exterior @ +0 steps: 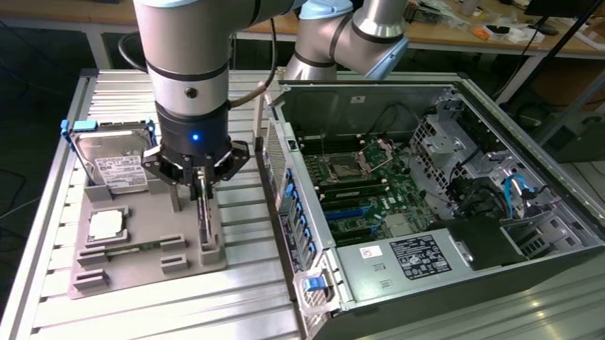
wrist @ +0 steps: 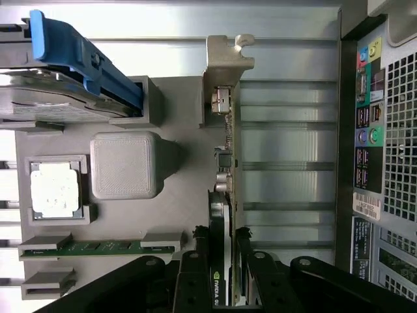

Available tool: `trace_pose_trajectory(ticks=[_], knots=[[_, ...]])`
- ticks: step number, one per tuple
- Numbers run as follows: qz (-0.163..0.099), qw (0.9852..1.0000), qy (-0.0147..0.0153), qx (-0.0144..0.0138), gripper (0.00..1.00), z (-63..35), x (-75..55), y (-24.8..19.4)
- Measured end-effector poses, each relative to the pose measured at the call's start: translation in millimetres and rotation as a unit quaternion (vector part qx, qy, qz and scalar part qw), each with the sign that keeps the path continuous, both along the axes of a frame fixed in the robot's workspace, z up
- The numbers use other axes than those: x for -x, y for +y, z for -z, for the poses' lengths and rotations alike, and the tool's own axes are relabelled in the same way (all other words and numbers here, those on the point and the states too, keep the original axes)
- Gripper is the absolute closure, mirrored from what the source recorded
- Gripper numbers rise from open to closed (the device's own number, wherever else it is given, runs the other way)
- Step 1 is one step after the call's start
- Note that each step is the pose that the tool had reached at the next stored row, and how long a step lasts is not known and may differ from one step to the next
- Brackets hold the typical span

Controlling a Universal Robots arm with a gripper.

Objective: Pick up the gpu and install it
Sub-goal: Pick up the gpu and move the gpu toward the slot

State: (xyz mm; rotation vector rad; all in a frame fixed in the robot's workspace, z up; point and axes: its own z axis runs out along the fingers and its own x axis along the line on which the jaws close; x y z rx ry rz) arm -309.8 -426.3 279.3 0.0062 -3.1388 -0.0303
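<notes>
The gpu (exterior: pixel 203 216) is a thin dark card with a silvery bracket, standing on its edge in a slot of the grey holder (exterior: pixel 142 273). My gripper (exterior: pixel 201 193) reaches straight down onto the card's near end. In the wrist view the gpu (wrist: pixel 225 156) runs away from the camera. My gripper (wrist: pixel 221 233) has one black finger pressed against each face of the card, so it is shut on the card. The card still rests in the holder (wrist: pixel 182 130).
The holder also carries a hard drive in a blue frame (exterior: pixel 113 166), a processor chip (exterior: pixel 106 225) and a green memory stick (exterior: pixel 132 246). The open computer case (exterior: pixel 397 198) lies at the exterior view's right, with its motherboard slots (exterior: pixel 355 212) exposed.
</notes>
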Motion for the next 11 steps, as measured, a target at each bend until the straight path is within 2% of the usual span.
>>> trace_pose_trajectory(ticks=[11], knots=[[0.0, 1.0, 0.0, 0.0, 0.73, -34.2, 0.0, 0.0]])
